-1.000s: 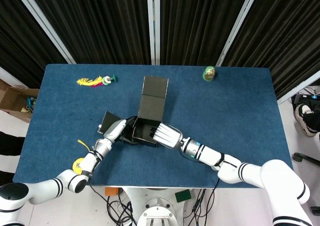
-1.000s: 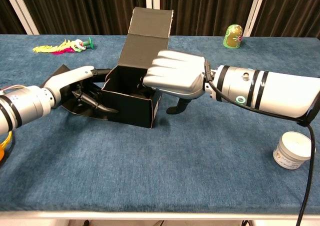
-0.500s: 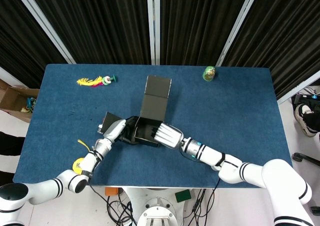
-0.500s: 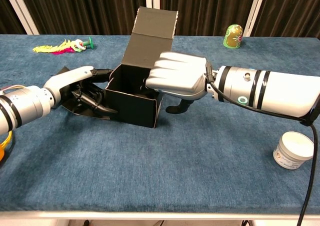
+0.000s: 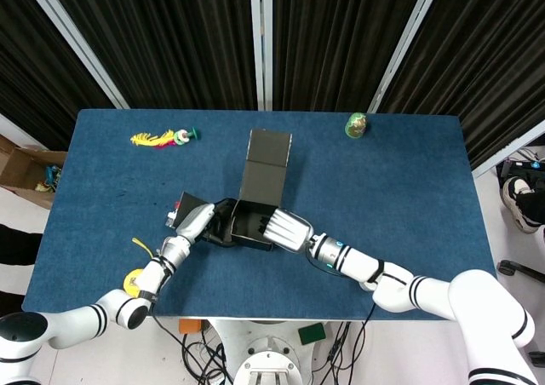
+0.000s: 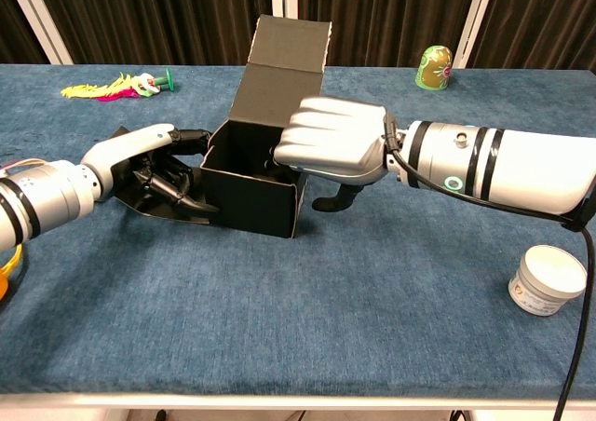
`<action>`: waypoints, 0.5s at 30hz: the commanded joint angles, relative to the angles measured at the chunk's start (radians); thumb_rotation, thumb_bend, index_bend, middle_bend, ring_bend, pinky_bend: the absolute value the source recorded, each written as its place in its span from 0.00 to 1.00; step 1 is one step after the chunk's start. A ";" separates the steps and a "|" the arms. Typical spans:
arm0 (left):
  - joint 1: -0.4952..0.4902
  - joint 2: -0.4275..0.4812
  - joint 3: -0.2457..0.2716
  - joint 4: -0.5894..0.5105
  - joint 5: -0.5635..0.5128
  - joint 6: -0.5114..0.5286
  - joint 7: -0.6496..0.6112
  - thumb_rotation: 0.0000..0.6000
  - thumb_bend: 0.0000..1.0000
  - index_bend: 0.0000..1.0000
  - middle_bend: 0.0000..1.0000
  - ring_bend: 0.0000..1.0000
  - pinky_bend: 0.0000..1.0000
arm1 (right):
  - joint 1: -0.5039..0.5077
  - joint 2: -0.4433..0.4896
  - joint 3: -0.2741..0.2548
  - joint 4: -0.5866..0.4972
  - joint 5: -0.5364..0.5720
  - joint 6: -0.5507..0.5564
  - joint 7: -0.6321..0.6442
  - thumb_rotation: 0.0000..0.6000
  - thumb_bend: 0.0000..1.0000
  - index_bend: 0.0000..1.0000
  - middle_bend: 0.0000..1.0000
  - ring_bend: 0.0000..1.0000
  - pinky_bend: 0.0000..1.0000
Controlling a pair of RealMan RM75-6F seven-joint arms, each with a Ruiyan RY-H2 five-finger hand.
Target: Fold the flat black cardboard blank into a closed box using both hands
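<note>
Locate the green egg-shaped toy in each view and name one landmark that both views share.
Head view: green egg-shaped toy near the table's far edge, right of centre.
Chest view: same toy at upper right, behind the right hand.
Shared landmark: the black box's upright lid, left of the toy in both.

Head view: mounted high, looks steeply down on the whole blue table [image 5: 400,198], black curtains beyond the far edge; both arms enter from the bottom of the frame. Distant, wide.

Chest view: low, near table [image 6: 372,300] height, faces forward across the surface. Close; the right hand [image 6: 333,143] fills mid-frame.

Shared: the left hand [image 5: 194,221] [image 6: 140,156], the right hand [image 5: 283,228], the black box [image 5: 255,199] [image 6: 256,165] between them, and beyond them the green egg-shaped toy [image 5: 356,125] [image 6: 433,67] and feather toy [image 5: 162,137] [image 6: 116,86].
</note>
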 commanded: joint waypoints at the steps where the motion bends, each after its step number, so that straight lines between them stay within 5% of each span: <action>1: 0.000 0.000 0.000 0.000 0.000 -0.001 0.001 0.97 0.04 0.60 0.57 0.66 0.89 | 0.004 0.007 0.001 -0.011 0.004 -0.010 -0.010 1.00 0.30 1.00 1.00 1.00 1.00; 15: 0.001 -0.001 -0.001 -0.001 0.003 0.000 0.003 0.97 0.04 0.60 0.57 0.66 0.89 | -0.005 0.017 0.005 -0.019 0.005 0.006 -0.043 1.00 0.30 1.00 0.95 1.00 1.00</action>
